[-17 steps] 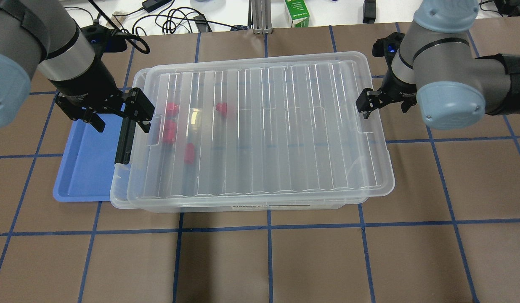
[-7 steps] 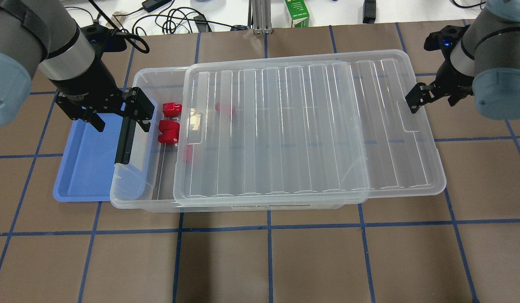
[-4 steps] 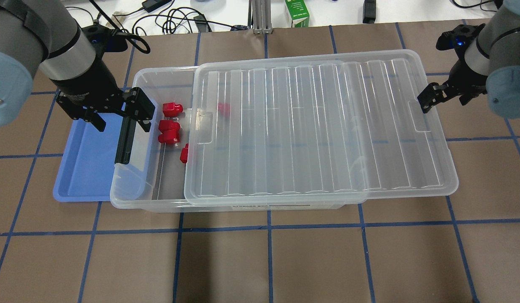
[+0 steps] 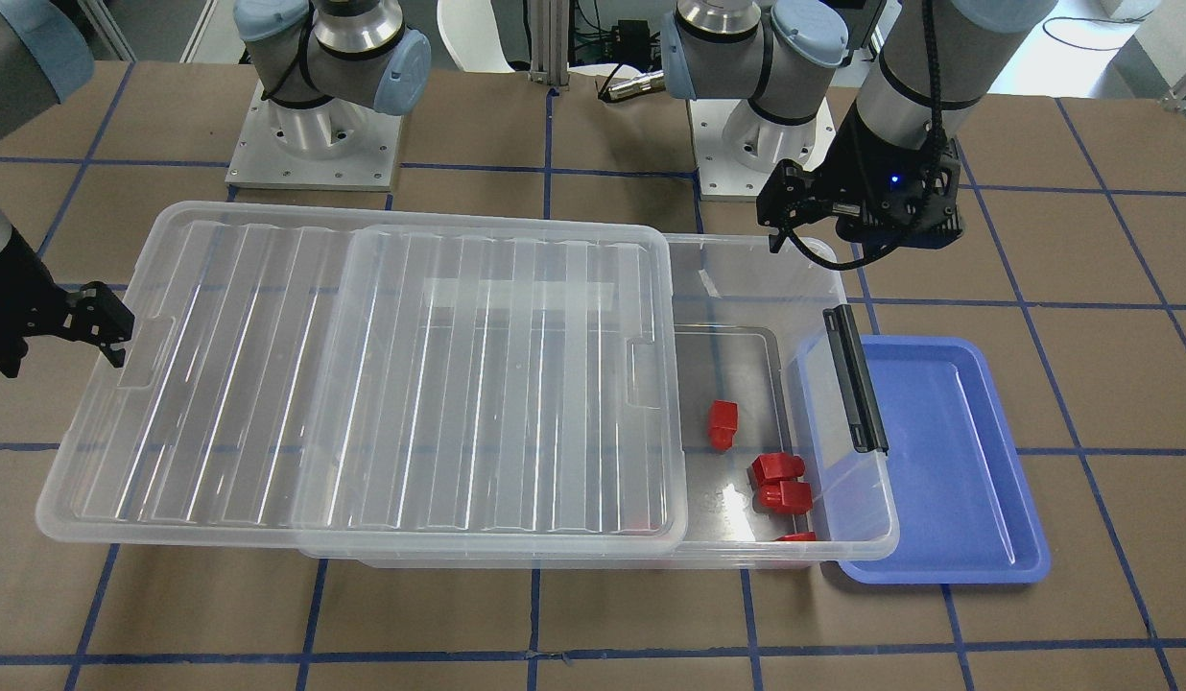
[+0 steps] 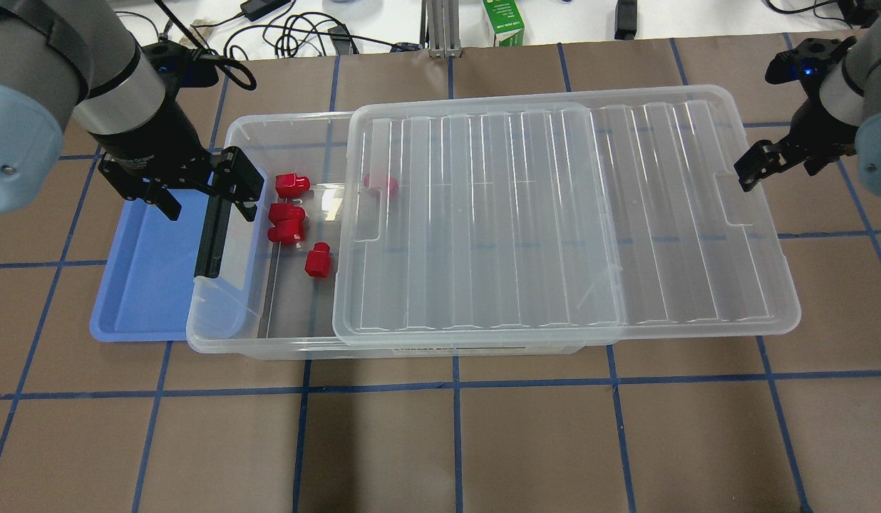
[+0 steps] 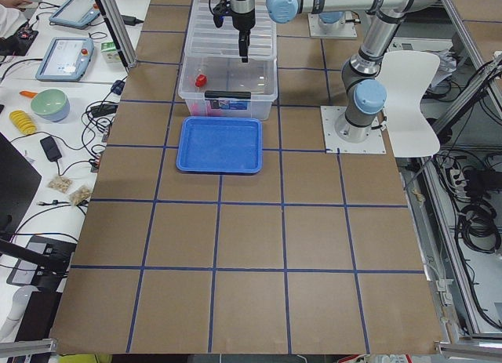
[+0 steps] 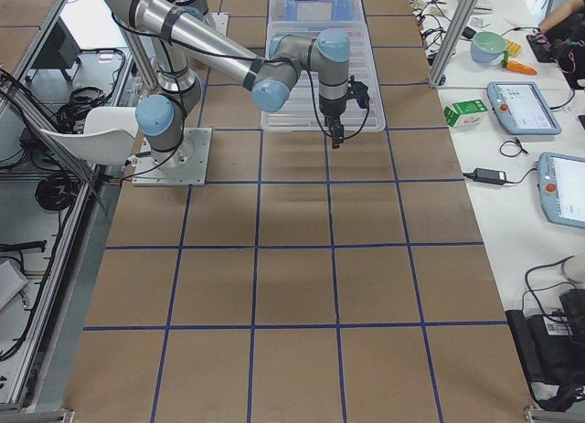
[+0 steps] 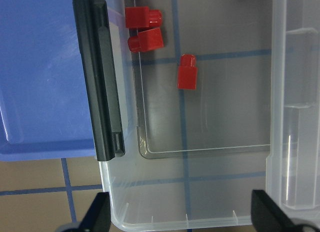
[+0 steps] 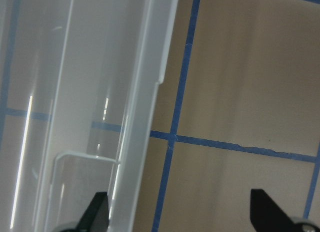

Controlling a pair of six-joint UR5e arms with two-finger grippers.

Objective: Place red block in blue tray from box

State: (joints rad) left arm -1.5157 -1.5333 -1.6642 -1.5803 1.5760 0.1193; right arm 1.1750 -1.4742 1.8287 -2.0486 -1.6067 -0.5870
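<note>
The box (image 5: pixel 284 128) is a clear bin whose ribbed lid (image 5: pixel 554 214) lies shifted right, leaving the left end uncovered. Several red blocks lie there on the floor (image 5: pixel 292 185) (image 5: pixel 317 260); another shows dimly through the lid (image 5: pixel 382 185). The blue tray (image 5: pixel 141 285) lies against the box's left end, beside the black latch (image 5: pixel 211 239). My left gripper (image 5: pixel 205 199) is open and empty above that end wall, and its wrist view shows three blocks (image 8: pixel 187 77) below. My right gripper (image 5: pixel 779 167) is open, straddling the lid's right rim (image 9: pixel 145 117).
A green carton (image 5: pixel 503 21) and cables (image 5: pixel 291 32) lie beyond the table's far edge. The arm bases (image 4: pixel 315 144) stand behind the box. The lid's right end overhangs the box and reaches out over the brown gridded table (image 5: pixel 455 442).
The lid has slid steadily to the right together with my right gripper, uncovering the box's left end and four red blocks. My left gripper has barely moved.
</note>
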